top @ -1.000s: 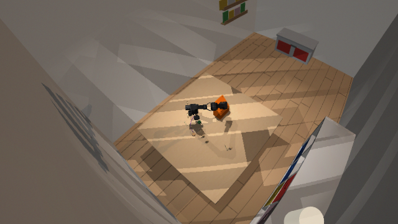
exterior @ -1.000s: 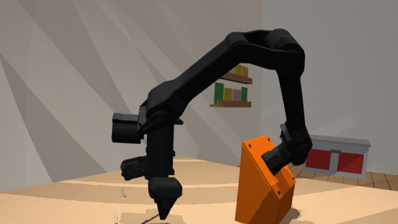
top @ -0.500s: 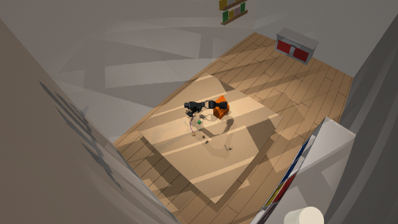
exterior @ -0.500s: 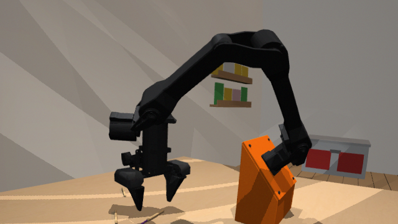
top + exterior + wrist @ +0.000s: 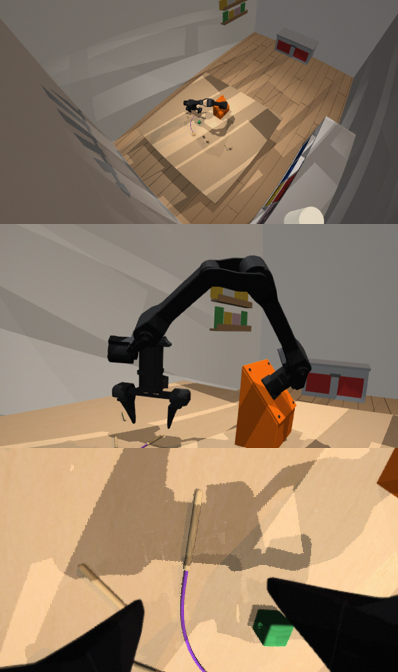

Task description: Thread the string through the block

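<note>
Top: one arm [image 5: 208, 102] [image 5: 183, 298] on one orange base [image 5: 220, 112] [image 5: 256, 404], above a pale wood counter [image 5: 199, 168] [image 5: 62, 417] [image 5: 30, 538]. The jaws [image 5: 193, 109] [image 5: 151, 425] are well inside its edges; bare wood is widest toward the near corner. Plank floor [image 5: 286, 124]; one grey cabinet [image 5: 295, 46] [image 5: 336, 382] with two red panels by the wall. One button [image 5: 193, 134], with the purple string [image 5: 191, 124] [image 5: 144, 445] [image 5: 183, 608] curving from it. One green block [image 5: 199, 122] [image 5: 275, 629] lies beside the string's curve.

Exterior: jaws point down, spread wide, holding nothing, tips above the counter. Two loose sticks lie to the left; the string's stick [image 5: 155, 439] [image 5: 193, 530] lies below the tips. Two wall shelves behind.

Wrist: string's stick lies flat on the counter, ahead of the open fingers, purple string at its lower end. Green block partly behind the right-hand finger in view, string apart from it. One loose stick [image 5: 102, 585] runs behind the other finger.
</note>
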{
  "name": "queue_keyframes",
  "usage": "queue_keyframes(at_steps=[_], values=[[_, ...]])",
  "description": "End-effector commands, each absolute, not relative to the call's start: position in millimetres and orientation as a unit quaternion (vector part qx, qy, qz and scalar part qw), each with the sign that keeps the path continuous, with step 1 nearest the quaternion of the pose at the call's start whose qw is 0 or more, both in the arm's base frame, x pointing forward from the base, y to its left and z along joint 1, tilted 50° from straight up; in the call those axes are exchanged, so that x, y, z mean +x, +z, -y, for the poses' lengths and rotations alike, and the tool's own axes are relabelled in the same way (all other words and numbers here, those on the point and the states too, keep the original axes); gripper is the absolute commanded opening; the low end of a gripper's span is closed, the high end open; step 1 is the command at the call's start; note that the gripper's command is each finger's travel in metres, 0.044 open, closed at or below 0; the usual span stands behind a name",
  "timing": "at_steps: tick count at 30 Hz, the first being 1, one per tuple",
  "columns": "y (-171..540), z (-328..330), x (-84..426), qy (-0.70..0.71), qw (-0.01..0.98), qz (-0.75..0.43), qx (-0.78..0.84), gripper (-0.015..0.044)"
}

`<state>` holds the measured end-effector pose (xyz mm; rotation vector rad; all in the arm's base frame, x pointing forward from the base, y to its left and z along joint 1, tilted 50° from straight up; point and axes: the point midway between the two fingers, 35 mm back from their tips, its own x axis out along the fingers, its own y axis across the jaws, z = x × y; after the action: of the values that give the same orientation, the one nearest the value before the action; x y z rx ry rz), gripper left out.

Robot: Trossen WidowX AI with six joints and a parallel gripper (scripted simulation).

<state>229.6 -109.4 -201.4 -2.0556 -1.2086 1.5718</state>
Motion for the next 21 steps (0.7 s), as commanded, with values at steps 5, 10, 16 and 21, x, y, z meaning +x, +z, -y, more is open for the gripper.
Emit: queue_keyframes(at_steps=[5, 10, 16, 21], values=[[-209.3, 117.9, 227.3, 0.603, 0.243, 0.330, -0.684, 0.0440], [-209.3, 117.9, 227.3, 0.603, 0.243, 0.330, -0.684, 0.0387], [-209.3, 117.9, 227.3, 0.603, 0.243, 0.330, -0.684, 0.0230], [-209.3, 117.9, 227.3, 0.603, 0.243, 0.330, -0.684, 0.0122]])
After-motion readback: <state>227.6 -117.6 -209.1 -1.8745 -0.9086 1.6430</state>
